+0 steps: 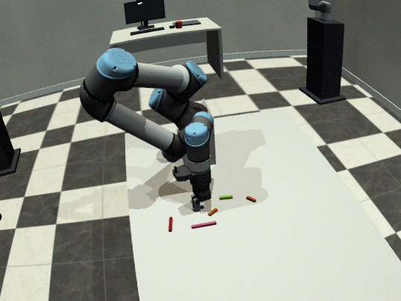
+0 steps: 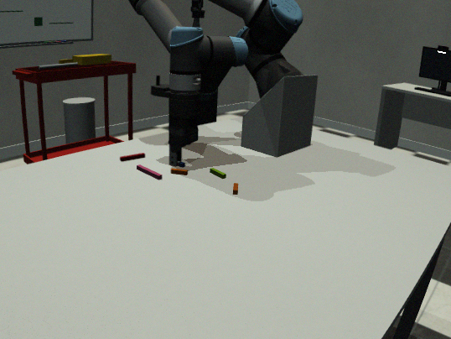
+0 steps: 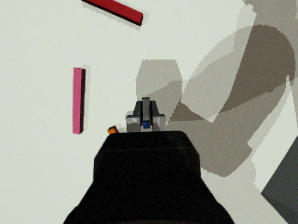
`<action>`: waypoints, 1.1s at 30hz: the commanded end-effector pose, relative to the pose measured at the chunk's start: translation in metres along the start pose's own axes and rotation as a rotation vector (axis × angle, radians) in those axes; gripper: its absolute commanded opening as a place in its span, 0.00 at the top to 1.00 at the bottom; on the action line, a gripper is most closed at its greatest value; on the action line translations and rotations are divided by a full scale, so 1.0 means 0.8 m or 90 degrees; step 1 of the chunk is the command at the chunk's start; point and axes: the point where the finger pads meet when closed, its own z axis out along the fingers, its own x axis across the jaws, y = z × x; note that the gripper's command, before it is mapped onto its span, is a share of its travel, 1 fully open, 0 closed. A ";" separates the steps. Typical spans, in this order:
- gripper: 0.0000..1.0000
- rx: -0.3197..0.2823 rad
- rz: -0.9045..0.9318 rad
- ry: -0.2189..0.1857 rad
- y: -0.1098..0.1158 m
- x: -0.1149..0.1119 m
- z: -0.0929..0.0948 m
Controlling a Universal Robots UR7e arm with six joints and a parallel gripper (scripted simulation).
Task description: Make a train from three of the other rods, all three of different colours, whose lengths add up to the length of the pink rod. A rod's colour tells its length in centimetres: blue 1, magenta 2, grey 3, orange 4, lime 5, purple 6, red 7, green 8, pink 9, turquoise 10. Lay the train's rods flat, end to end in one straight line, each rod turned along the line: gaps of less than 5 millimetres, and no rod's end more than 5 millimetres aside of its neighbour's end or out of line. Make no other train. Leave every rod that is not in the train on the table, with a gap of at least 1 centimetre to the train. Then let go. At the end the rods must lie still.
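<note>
My gripper points down at table level and appears shut on the grey rod, which shows as a narrow strip between the fingers. A small blue rod lies at the grey rod's end, beside the fingers; the fingers hide any gap. The lime rod lies apart, to the right in the top view. The pink rod lies apart, nearer the top camera.
One orange rod lies close to the blue rod, at an angle. Another orange rod lies beyond the lime rod. A red rod lies left of the pink rod in the top view.
</note>
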 end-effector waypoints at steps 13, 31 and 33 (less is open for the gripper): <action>0.76 0.000 0.000 -0.001 0.000 0.000 0.000; 0.70 0.000 0.000 -0.001 0.000 0.000 0.000; 0.70 0.000 0.000 -0.001 0.000 0.000 0.000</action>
